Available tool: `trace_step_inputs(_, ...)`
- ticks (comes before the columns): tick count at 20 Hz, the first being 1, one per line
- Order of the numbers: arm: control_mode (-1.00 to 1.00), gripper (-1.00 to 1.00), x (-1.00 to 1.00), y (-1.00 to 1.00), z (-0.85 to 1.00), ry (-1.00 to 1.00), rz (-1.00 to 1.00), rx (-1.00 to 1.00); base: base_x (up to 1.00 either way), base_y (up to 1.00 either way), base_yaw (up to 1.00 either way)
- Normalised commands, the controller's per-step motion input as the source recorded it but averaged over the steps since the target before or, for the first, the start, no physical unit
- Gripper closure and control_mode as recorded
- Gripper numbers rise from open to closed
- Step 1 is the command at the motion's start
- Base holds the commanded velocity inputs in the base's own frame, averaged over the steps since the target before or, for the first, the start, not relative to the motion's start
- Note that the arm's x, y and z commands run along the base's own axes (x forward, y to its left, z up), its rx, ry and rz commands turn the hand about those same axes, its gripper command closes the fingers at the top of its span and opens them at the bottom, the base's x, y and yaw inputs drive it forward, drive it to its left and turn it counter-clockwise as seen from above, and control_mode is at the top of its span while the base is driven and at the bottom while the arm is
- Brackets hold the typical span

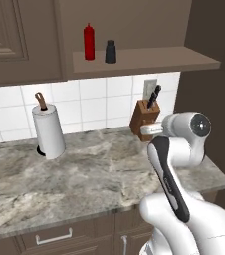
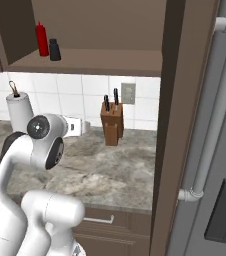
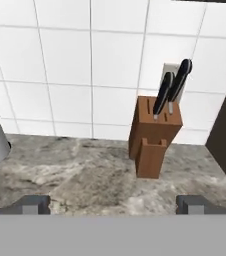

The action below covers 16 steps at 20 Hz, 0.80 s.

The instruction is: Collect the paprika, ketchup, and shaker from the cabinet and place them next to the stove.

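**Up on the shelf: ketchup and shaker stand together, gripper empty below**

Nearest, at the bottom of the hand view, the gripper (image 3: 113, 204) shows its two dark fingertips (image 3: 32, 204) far apart, one at lower left and one at lower right, with nothing between them. Beyond them lies the grey marbled counter (image 3: 80, 175), and on it, right of centre, a wooden knife block (image 3: 153, 135) with two black-handled knives stuck in its top. A pale cylinder cuts in at the left edge of that view; it appears to be the paper towel roll (image 1: 48, 132), which the left base view shows upright at centre left on the counter, against the white tiled wall (image 1: 94, 99).

From the left base view the white arm (image 1: 176, 164) rises out of the lower right, its wrist level with the knife block. Drawers with silver handles (image 1: 54, 238) run along the bottom edge.

Farthest and highest, in the upper middle of that view, the cabinet (image 1: 134, 30) has an open shelf. On it the ketchup (image 1: 89, 42) stands upright, and just beside it to the right is the shorter dark shaker (image 1: 110, 52). The right base view has the same pair at its upper left, and a grey refrigerator door (image 2: 225, 125) along the right edge.
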Motion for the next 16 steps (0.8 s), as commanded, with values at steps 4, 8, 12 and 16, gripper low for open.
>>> trace_step_inputs(4,-1.0,-1.0,0.0,0.0,0.97,-0.06,0.0,-0.04,0.0,0.0,0.0)
trace_step_inputs(8,-1.0,-1.0,0.1,0.0,0.87,-0.01,0.0,-0.03,0.0,0.0,0.0)
trace_step_inputs(12,-1.0,-1.0,0.18,0.07,0.79,-0.02,0.0,-0.04,0.0,0.0,0.0)
trace_step_inputs(16,-1.0,-1.0,0.18,0.1,0.56,-0.07,0.0,-0.04,0.0,0.0,0.0)
